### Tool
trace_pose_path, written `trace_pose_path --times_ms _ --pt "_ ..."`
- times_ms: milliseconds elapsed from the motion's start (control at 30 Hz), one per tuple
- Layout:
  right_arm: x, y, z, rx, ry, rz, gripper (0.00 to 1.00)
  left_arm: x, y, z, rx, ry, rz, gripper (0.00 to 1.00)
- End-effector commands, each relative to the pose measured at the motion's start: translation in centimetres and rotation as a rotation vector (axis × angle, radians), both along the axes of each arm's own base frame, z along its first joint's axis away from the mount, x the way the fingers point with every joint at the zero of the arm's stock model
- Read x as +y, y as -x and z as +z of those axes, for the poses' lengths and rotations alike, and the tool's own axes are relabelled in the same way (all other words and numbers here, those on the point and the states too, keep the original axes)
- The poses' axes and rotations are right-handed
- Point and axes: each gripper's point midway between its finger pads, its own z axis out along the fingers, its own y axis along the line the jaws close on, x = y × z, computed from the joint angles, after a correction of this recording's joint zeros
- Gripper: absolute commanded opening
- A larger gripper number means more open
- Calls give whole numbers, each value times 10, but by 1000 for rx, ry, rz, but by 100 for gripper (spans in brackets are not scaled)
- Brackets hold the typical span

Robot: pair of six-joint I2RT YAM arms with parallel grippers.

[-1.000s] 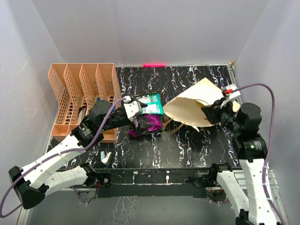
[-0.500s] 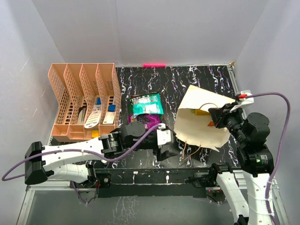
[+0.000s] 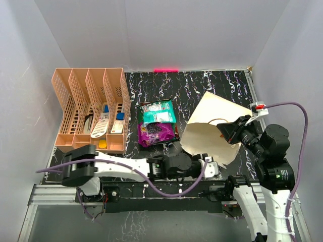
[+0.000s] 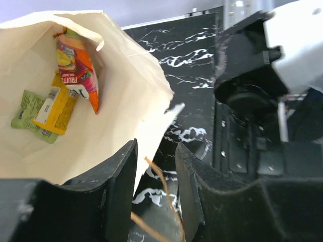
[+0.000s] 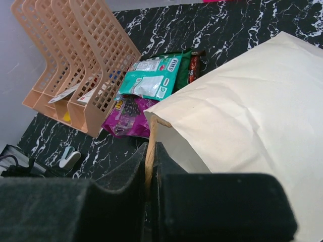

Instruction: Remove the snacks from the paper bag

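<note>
The paper bag (image 3: 209,126) lies tilted on the counter (image 3: 202,83), its mouth turned toward the near left; the right claw (image 5: 151,147) is fully closed on the bag's brown cord handle (image 5: 150,132) and holds the mouth up.

The left claw (image 4: 155,148) stands at the bag's near lip, its jaws partly apart; a loose cord and the lip edge lie in the gap, and no packet is held.

At least four snacks are out on the counter, left of the bag: a teal packet (image 3: 157,112), a purple packet (image 3: 156,133), a dark green packet and a dark red packet. Three are inside, near the bag's bottom: an orange-red packet (image 4: 75,63), a yellow packet (image 4: 56,107) and a light green packet (image 4: 24,112).

The governing relation: these packets lie ahead of the left claw and to its left, along the bag's long axis; the left arm is the nearer and the only free one. Judgement: the reach must run straight down that axis, clear of the lip.
</note>
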Motion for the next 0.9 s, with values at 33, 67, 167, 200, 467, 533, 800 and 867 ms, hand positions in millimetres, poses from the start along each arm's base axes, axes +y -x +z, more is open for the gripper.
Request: trace_pose_path --times_ms 33,67,167,200,467,533,800,867 --pt "7 2 36 -83 -40 34 8 -42 -34 34 -38 228 159 34" --pt "7 3 39 -90 -40 32 8 -48 -39 29 -47 227 167 34" --pt "6 5 43 -104 -38 27 8 -60 -55 16 -38 231 194 32" --pt "6 6 44 -105 -39 25 8 -63 -62 14 -30 236 205 32" --pt "3 6 48 -116 -28 13 8 -88 -100 -12 -31 254 223 25" --pt "3 6 53 -123 -30 13 8 -94 -109 -20 -35 265 222 25" --pt "2 7 73 -152 -30 7 8 -112 -127 -43 -91 310 215 26" --pt "2 8 77 -158 -27 7 8 -117 -133 -46 -105 306 214 28"
